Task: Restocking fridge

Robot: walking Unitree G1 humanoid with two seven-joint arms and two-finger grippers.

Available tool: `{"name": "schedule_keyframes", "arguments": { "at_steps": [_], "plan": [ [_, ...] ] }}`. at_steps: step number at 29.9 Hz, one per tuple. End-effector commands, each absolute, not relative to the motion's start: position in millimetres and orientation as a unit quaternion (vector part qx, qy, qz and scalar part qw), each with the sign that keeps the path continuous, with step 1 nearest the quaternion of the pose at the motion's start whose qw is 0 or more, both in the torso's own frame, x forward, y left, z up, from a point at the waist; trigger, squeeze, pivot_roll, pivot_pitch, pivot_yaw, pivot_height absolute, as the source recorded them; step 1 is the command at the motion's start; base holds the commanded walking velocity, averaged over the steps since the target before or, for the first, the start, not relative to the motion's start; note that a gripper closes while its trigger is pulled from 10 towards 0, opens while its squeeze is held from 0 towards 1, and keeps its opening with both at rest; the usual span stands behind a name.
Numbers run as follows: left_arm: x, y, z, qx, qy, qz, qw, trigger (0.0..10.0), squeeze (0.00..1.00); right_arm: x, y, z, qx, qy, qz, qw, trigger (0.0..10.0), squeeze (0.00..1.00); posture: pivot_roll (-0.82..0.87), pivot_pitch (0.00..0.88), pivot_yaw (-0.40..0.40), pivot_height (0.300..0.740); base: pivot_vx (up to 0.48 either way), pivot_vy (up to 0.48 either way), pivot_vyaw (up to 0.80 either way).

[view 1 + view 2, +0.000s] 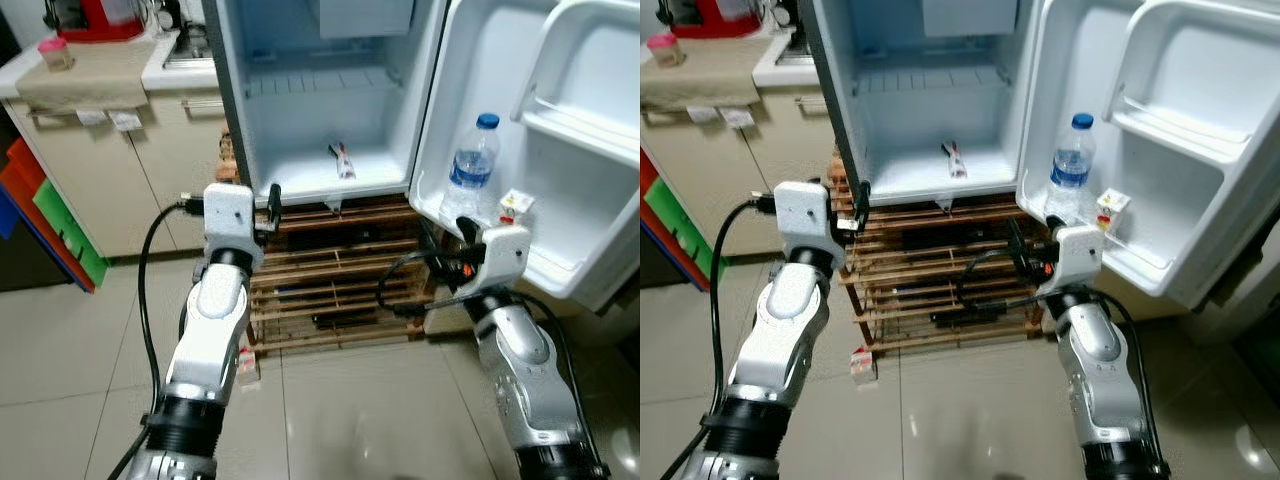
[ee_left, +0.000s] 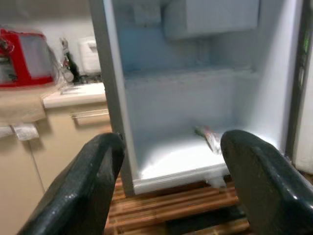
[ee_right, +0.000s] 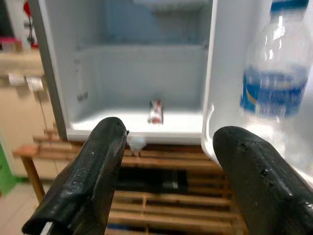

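Fridge (image 1: 330, 150): door open, upper centre; small packet (image 1: 342, 160) on its floor.
Water bottle (image 1: 470, 170): upright in door shelf, right of centre.
Left end effector (image 1: 272, 205): released, empty.
Right end effector (image 1: 467, 237): released, empty (just below the bottle).
Risk: lifting right arm may topple the bottle.
Head views: carton (image 1: 862, 365) on floor.

Two head cameras look down and forward at the open fridge (image 1: 330, 110) from near; each wrist camera faces along its fingers into the same fridge interior.
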State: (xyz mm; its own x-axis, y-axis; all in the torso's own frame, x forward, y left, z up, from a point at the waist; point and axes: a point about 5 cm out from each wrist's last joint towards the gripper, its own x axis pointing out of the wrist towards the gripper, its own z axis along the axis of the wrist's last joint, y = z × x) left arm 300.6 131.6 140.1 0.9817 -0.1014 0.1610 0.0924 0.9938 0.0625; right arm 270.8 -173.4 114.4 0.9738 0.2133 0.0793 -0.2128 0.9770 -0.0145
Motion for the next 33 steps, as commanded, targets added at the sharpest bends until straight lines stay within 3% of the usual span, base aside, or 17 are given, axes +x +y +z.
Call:
{"name": "schedule_keyframes", "arguments": {
  "at_steps": [1,3,7,13,20,23,33],
  "plan": [
    [271.5,156.1,110.9,0.046,-0.047,-0.078,0.995,10.0,0.00,243.9,-189.9,92.9,-0.040,-0.008,0.101,0.994,10.0,0.00,-0.12,0.000,0.003,0.740,0.000,0.000,0.00],
    [253.1,162.5,98.8,0.074,-0.033,-0.093,0.992,10.0,0.00,230.3,-203.5,79.8,-0.039,0.017,0.079,0.996,10.0,0.00,-0.12,0.000,0.000,0.740,0.000,0.000,0.00],
    [244.2,166.5,94.5,0.077,-0.027,-0.086,0.993,10.0,0.00,227.4,-212.0,77.8,-0.032,0.024,0.059,0.997,10.0,0.00,-0.12,0.000,-0.003,0.740,0.000,0.000,0.00],
    [255.3,160.0,110.2,0.070,-0.060,-0.082,0.992,10.0,0.00,243.4,-207.5,88.4,-0.033,0.004,0.070,0.997,10.0,0.00,-0.10,0.000,-0.005,0.740,0.000,0.000,0.00],
    [258.6,154.7,121.6,0.060,-0.081,-0.096,0.990,10.0,0.00,254.4,-203.9,95.1,-0.031,-0.012,0.075,0.997,10.0,0.00,-0.11,0.000,0.006,0.740,0.000,-0.480,0.00],
    [255.3,156.3,121.1,0.057,-0.080,-0.100,0.990,10.0,0.00,246.7,-203.1,87.4,-0.030,0.004,0.091,0.995,10.0,0.00,-0.10,0.000,0.008,0.740,0.000,-0.480,0.00],
    [263.8,152.7,120.8,0.040,-0.077,-0.090,0.992,10.0,0.00,221.5,-196.6,56.4,-0.042,0.080,0.172,0.981,10.0,0.00,-0.12,0.000,0.008,0.740,0.000,0.000,0.00]
  ]
}}
